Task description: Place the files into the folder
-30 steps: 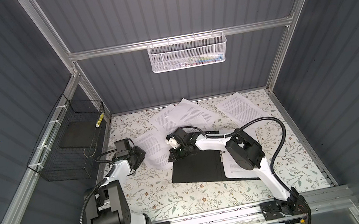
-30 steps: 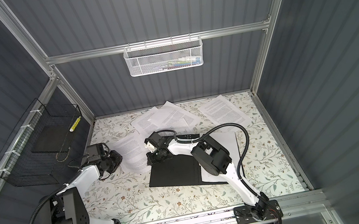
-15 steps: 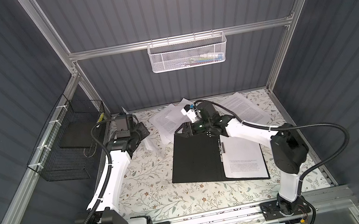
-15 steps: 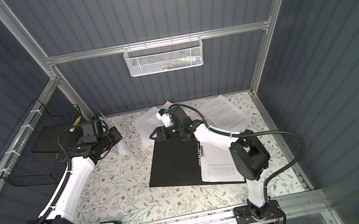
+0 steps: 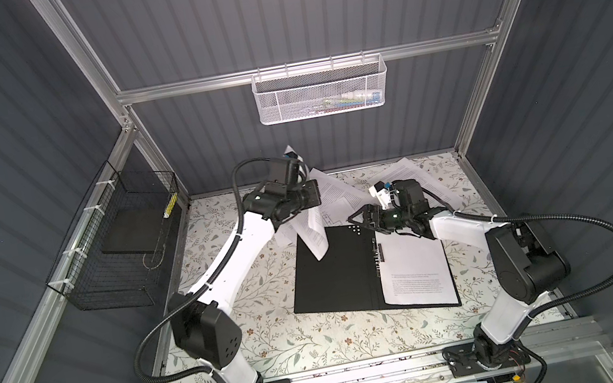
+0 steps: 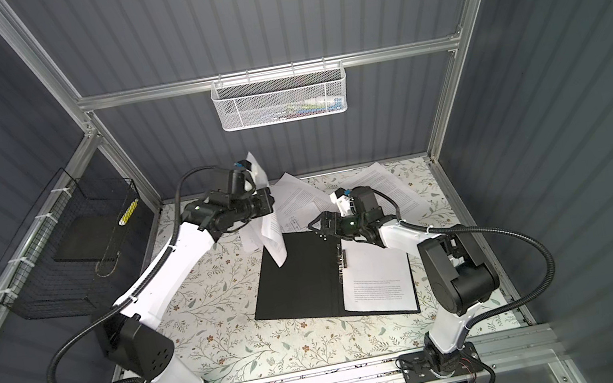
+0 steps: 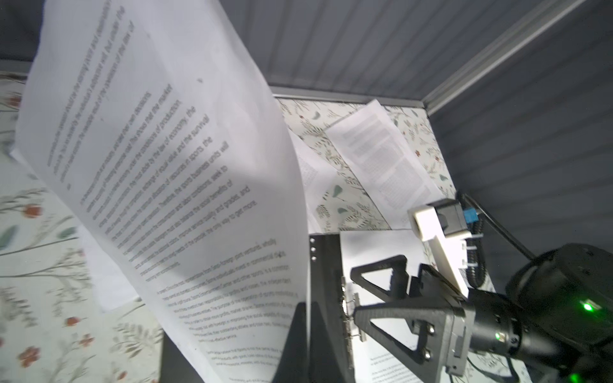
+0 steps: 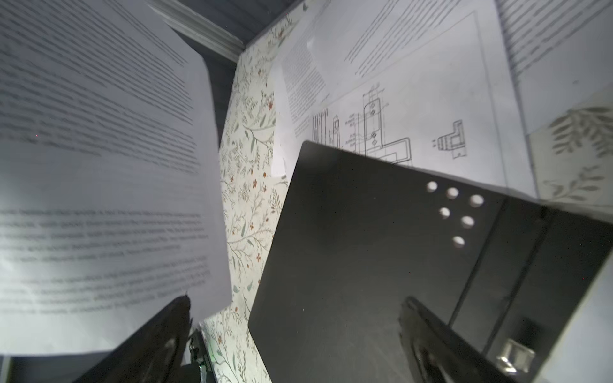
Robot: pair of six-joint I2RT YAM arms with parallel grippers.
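Note:
The folder (image 5: 336,276) (image 6: 299,282) lies open on the table, black inside up, with one printed sheet (image 5: 415,271) on its right half beside the metal spine clip (image 5: 381,258). My left gripper (image 7: 307,305) is shut on the edge of a printed sheet (image 5: 314,237) (image 7: 172,185), which hangs curled above the folder's far left corner. My right gripper (image 5: 356,221) (image 8: 295,300) hovers open over the folder's far edge near the spine, holding nothing. More files (image 5: 339,195) (image 5: 420,177) lie loose behind the folder, one with line drawings (image 8: 414,109).
A black wire basket (image 5: 124,248) hangs on the left wall and a white mesh basket (image 5: 321,91) on the back wall. The floral table cover (image 5: 278,332) stretches in front of the folder, and both arm bases stand at the near edge.
My left gripper has lifted a sheet from the table's left and carried it to the folder's far left corner. My right gripper has opened and shifted right along the folder's far edge.

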